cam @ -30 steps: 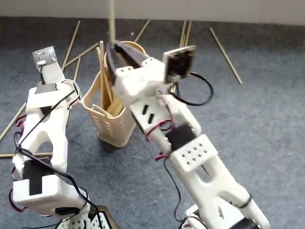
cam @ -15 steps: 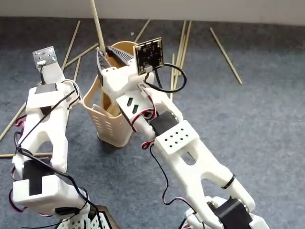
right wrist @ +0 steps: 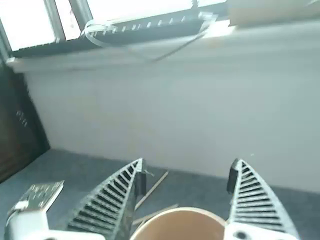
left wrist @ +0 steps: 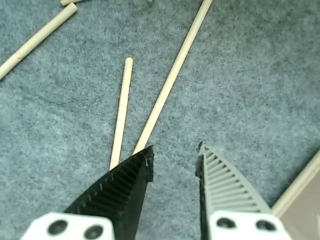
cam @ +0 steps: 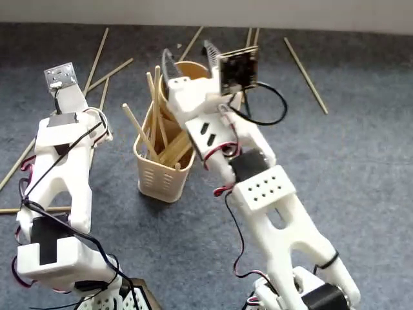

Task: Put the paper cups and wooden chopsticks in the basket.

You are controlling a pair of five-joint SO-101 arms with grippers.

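Note:
A beige slotted basket point(cam: 161, 177) stands on the grey carpet with several wooden chopsticks point(cam: 157, 113) leaning in it. A brown paper cup point(cam: 191, 66) sits at its far side. My right gripper point(cam: 190, 55) hangs open just above the cup's rim point(right wrist: 180, 220), with nothing between its fingers point(right wrist: 117, 192). My left arm point(cam: 61, 142) stands left of the basket. Its gripper point(left wrist: 175, 147) is open low over the carpet, and two loose chopsticks point(left wrist: 121, 112) point(left wrist: 172, 75) lie just beyond its black finger.
More chopsticks lie scattered on the carpet: two behind the left arm point(cam: 97, 58), some at the back point(cam: 248, 42), one at the far right point(cam: 304, 64), others at the left edge point(cam: 16, 165). A pale wall point(cam: 258, 11) bounds the far side.
The right gripper held a chopstick upright over the basket; it has let go and opened, and the stick now leans in the basket. The gripper swung right and the basket shifted slightly right.

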